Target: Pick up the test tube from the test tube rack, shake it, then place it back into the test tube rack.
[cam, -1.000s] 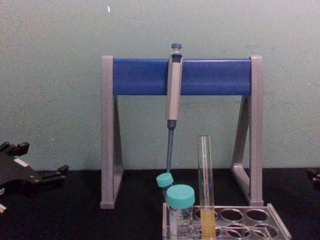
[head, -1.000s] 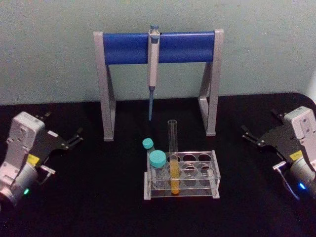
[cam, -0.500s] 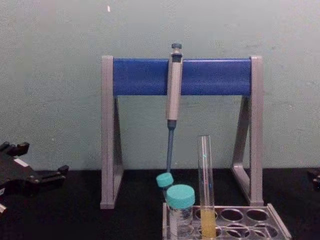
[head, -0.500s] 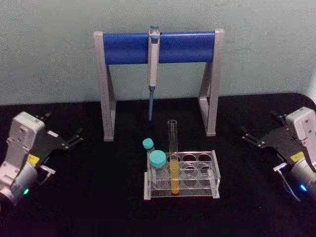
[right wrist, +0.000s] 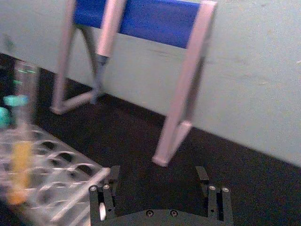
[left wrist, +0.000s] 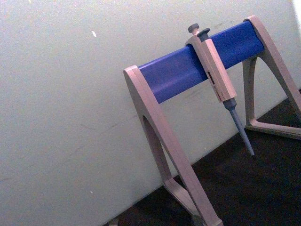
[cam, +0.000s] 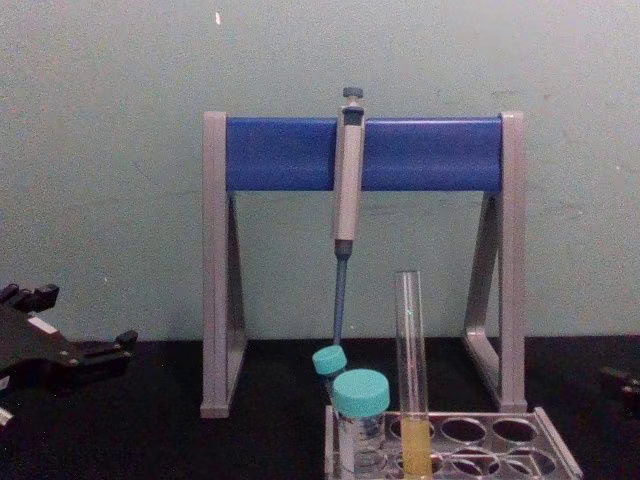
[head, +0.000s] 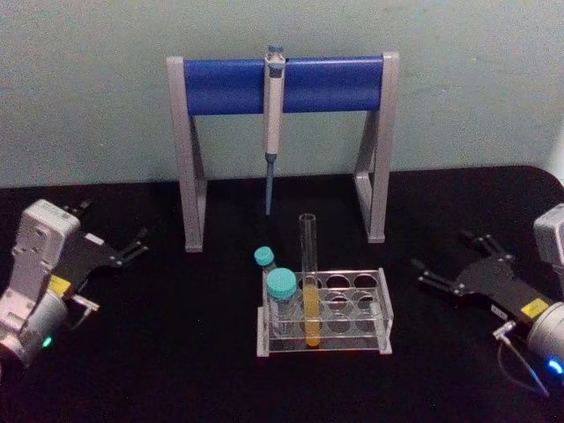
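The test tube (head: 308, 264) stands upright in the test tube rack (head: 384, 322) at the table's middle, orange liquid in its lower part. The chest view shows the test tube (cam: 410, 360) rising from the test tube rack (cam: 556, 448). My right gripper (head: 441, 256) is open to the right of the rack, pointing past it, a short gap away. In the right wrist view the gripper (right wrist: 157, 188) has nothing between its fingers; the rack (right wrist: 70, 200) and tube (right wrist: 22, 136) lie off to the left. My left gripper (head: 139, 243) sits open at the far left, away from the rack.
Two teal-capped tubes (head: 281, 286) stand in the rack's left end, right beside the test tube. Behind the rack is a grey-and-blue pipette stand (head: 282, 84) with a grey pipette (head: 273, 115) hanging from it. The black table (head: 176, 352) meets a pale wall behind.
My right gripper has moved left, closer to the rack. The left arm, tube and rack have not moved.
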You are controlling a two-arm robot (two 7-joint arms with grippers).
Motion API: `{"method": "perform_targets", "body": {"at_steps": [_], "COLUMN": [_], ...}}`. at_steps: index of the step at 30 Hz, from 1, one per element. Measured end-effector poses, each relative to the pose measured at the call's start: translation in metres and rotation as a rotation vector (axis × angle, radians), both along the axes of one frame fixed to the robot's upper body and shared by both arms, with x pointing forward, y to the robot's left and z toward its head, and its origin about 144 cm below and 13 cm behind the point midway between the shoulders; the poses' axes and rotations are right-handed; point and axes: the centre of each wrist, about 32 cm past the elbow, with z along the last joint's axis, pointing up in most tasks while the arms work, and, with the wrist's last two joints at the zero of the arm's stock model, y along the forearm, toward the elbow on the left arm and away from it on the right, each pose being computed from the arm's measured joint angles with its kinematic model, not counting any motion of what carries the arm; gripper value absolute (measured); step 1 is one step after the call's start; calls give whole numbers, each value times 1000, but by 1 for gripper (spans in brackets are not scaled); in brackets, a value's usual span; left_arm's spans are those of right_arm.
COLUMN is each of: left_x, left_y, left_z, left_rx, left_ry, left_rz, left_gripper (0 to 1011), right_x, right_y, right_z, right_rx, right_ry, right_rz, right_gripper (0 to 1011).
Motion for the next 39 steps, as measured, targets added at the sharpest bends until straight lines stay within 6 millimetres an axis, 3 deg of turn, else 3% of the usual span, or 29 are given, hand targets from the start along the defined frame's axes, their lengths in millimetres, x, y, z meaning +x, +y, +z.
{"method": "perform_targets", "body": {"at_steps": [16, 39], "left_x": [0, 0], "left_y": [0, 0], "left_z": [0, 0], "left_rx": [0, 0], "left_ry": [0, 0], "left_rz": [0, 0], "left_gripper": [1001, 1002], "right_x": [-10, 19], "right_y": [24, 67], "right_z": [15, 25], "right_rx": [130, 199], "right_ry": [104, 139], "right_rz": [220, 330], "right_gripper": [1000, 1000]}}
